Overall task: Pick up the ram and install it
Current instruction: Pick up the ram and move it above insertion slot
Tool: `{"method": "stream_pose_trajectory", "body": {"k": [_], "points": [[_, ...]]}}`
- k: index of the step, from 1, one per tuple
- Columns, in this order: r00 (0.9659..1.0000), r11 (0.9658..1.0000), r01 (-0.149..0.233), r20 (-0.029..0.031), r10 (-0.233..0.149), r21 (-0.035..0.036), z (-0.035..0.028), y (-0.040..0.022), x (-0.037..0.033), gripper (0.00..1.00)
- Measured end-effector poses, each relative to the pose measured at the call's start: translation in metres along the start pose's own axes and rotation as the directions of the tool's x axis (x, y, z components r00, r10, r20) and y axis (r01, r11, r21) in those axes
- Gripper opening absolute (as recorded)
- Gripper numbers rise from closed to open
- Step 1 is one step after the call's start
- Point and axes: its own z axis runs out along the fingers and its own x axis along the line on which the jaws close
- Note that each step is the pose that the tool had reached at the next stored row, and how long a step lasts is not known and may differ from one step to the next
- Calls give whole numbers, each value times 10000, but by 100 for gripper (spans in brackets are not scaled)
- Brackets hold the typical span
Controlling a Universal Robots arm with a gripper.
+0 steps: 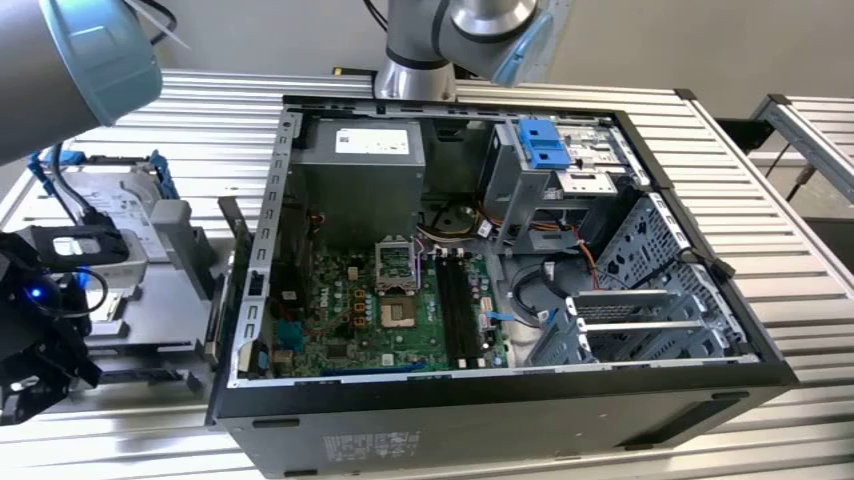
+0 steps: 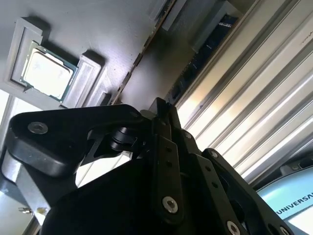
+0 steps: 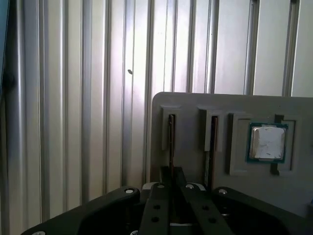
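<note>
The gripper [image 3: 172, 172] is seen at the bottom centre of the first wrist view. Its fingers [image 3: 166, 177] are drawn close together and clenched on the near end of the ram [image 3: 172, 139]. The ram stands edge-on in a slot of the grey holder [image 3: 195, 105], just right of frame centre, and has not been lifted out. A second stick [image 3: 213, 142] is seated in the neighbouring slot, just beside the ram. A square chip [image 3: 267, 142] is lodged in a recess at the right of the frame. The holder lies on a slatted metal table [image 3: 73, 98].

In the second wrist view the ram [image 2: 200, 56] is seen as a bluish-dark strip. It runs from the upper right down to the fingertips at frame centre.

In the exterior view the gripper is found at the lower left of the frame, with the arm [image 1: 80, 60] at the upper left. The open case [image 1: 507, 410] fills the centre. The board [image 1: 360, 310] lies inside it, with the black slots [image 1: 461, 300] beside it. The case is well apart from the ram.
</note>
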Motion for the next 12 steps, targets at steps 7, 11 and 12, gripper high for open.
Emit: {"method": "stream_pose_trajectory", "body": {"k": [7, 11, 12], "points": [[10000, 10000, 0, 0, 0, 0, -184, 3, -6, 0], [10000, 10000, 0, 1, 0, 1, -330, 4, -10, 0], [10000, 10000, 0, 0, 0, 0, -416, 5, -13, 0]]}}
